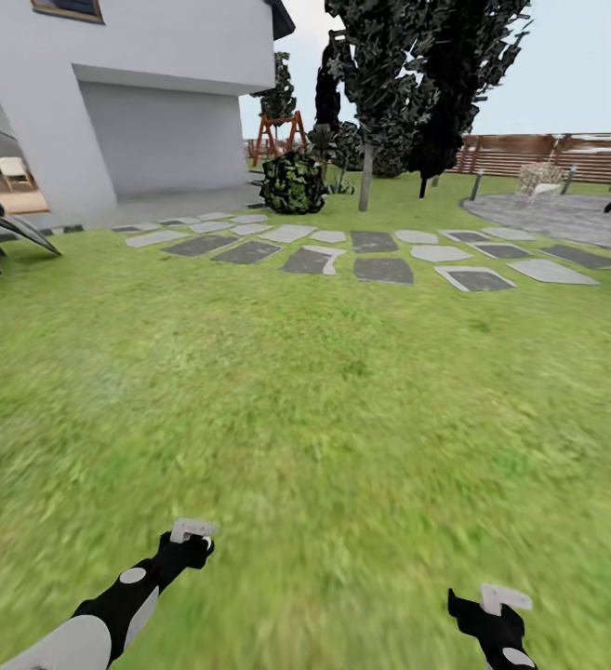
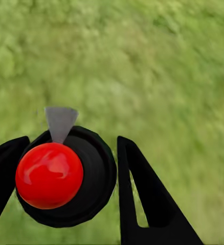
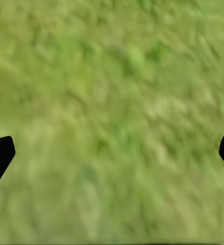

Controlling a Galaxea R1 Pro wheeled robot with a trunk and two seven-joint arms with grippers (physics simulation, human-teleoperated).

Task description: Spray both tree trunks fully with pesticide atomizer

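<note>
A wide lawn (image 1: pixel 324 391) fills the head view, crossed by a row of grey stepping stones (image 1: pixel 379 253). Behind them stand a white house (image 1: pixel 147 93), a brown slatted fence (image 1: pixel 547 154), and a grey-brown tree trunk (image 1: pixel 367 177) under dark foliage; a leafy bush (image 1: pixel 293 182) sits beside it. Nothing lies on the open grass between the robot and the stones. The second tree cannot be made out for certain among the dark crowns.

Both arms are cut off by the bottom edge. The left gripper (image 2: pixel 66 178) is closed around the pesticide atomizer (image 2: pixel 66 176), whose black round body with red cap sits between the black fingers (image 2: pixel 148 199). The right gripper (image 3: pixel 112 153) hangs spread wide over blurred grass, holding nothing.
</note>
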